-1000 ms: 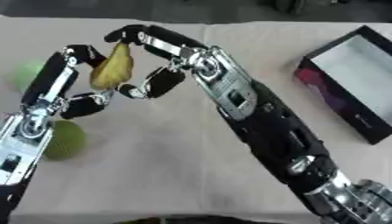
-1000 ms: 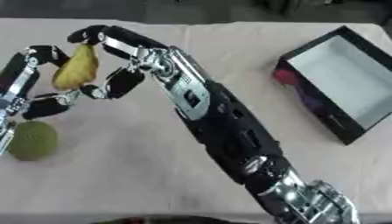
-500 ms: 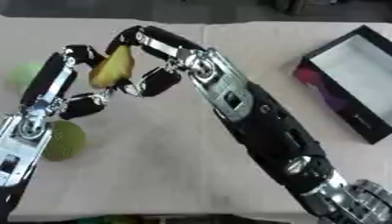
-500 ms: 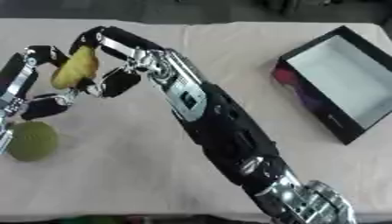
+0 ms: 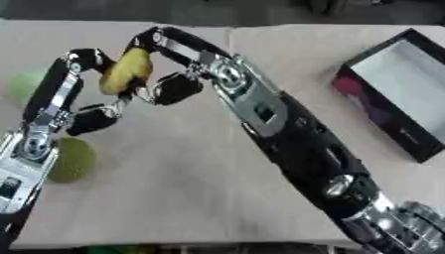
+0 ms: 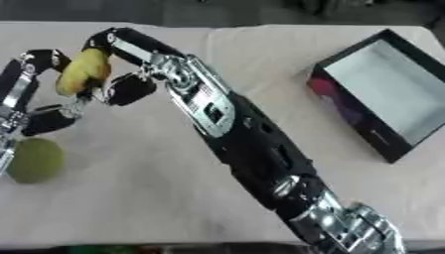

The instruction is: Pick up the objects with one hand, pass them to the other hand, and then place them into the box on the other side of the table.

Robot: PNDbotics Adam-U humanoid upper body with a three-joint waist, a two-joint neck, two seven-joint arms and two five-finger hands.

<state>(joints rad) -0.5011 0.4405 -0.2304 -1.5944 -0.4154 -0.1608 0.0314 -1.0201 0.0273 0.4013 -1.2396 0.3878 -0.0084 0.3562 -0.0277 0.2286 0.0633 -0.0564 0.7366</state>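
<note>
Yellow and oblong, the fruit (image 5: 126, 77) hangs above the left part of the counter (image 5: 191, 188), caught between both hands at once. The left hand (image 5: 83, 99) reaches up from the lower left with its fingers curled round the fruit's near side, and the right hand (image 5: 178, 64) has its fingers hooked over the top while its thumb sits just beside the lower end. This looks like the middle of the handover.

To do it well, the right hand should close fully round the fruit before the left lets go; whether the right thumb already touches it cannot be told from either view. The left fingers should then open straight away from the fruit, not drag along it, since a smooth tapered shape may slip or turn.

A green ball (image 5: 71, 158) lies on the counter beneath the left arm, and a paler green thing (image 5: 24, 84) sits at the left edge. The black box (image 6: 382, 94) waits well apart on the right, lying askew.
</note>
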